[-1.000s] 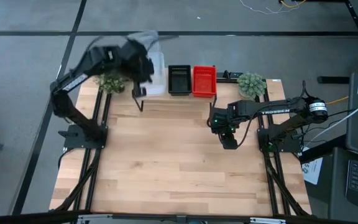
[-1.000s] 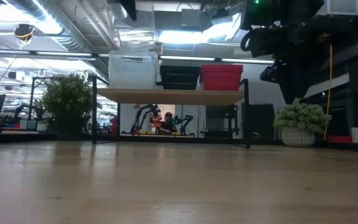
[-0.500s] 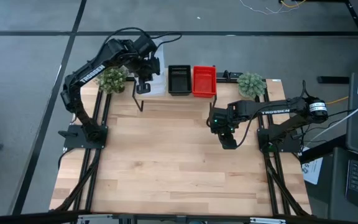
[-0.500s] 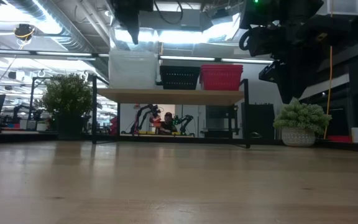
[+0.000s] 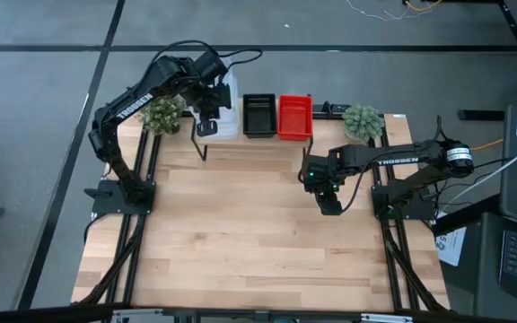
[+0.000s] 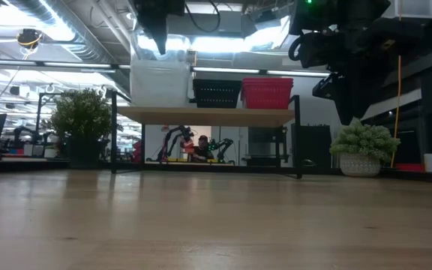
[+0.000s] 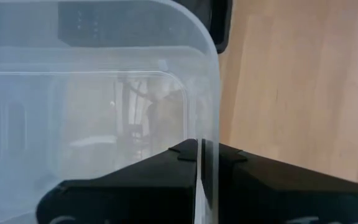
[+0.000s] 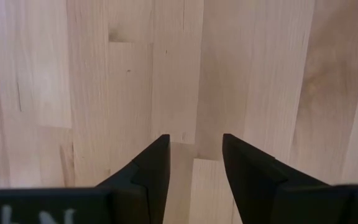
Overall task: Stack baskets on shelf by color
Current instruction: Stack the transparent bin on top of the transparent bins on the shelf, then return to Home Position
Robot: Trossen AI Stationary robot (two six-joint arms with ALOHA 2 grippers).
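Three colours of baskets stand side by side on the shelf (image 5: 240,136) at the table's far edge: clear baskets (image 5: 226,108) on its left end, a black one (image 5: 258,115) in the middle, a red one (image 5: 294,117) on the right. In the low view the clear stack (image 6: 160,82) rests on the shelf plank (image 6: 208,115) beside the black (image 6: 217,92) and red (image 6: 267,92) baskets. My left gripper (image 5: 208,121) is shut on the top clear basket (image 7: 92,106). My right gripper (image 5: 328,202) hangs open over bare table right of centre, nothing between its fingers (image 8: 194,149). My left gripper pinches one wall of the top clear basket at its rim (image 7: 204,134), close to a rounded corner. One finger shows through the plastic inside the basket, the other is outside. The fingers come slanting down from above. The basket sits level, nested in the clear stack on the shelf.
A green potted plant (image 5: 162,115) stands by the shelf's left end, close beside my left arm. Another plant (image 5: 363,121) stands by the shelf's right end. Bare wooden tabletop (image 5: 240,233) stretches from the shelf to the near edge.
My left gripper has swung toward the shelf's left end and come down, carrying the clear basket from above the clear stack into it. It has stayed shut on the basket's wall and has kept still for the last half second.
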